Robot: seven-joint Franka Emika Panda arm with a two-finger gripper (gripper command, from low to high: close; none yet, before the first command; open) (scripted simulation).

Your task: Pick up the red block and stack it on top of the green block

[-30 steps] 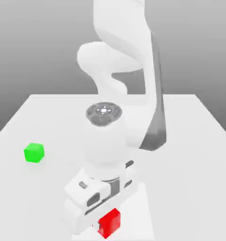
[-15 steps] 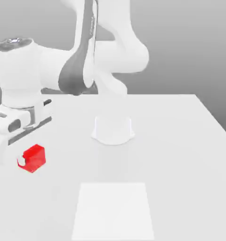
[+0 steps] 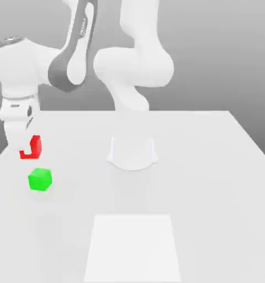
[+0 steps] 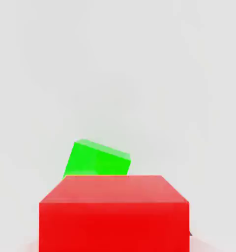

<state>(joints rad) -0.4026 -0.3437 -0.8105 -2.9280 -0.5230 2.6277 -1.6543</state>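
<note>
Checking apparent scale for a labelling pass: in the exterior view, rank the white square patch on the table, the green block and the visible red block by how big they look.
1. White square patch, by far the largest.
2. Green block.
3. Red block, partly hidden by the gripper, so its rank against the green block is unsure.

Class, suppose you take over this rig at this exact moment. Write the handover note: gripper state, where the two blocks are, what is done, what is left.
Gripper: shut on the red block, carrying it above the table.
Green block: resting on the table near the exterior view's left edge, just below the red block in that view. In the hand view the green block sits beyond the red block, not squarely under it.
Done: red block picked up and brought near the green one.
Left: centre over the green block, lower, release.
</note>
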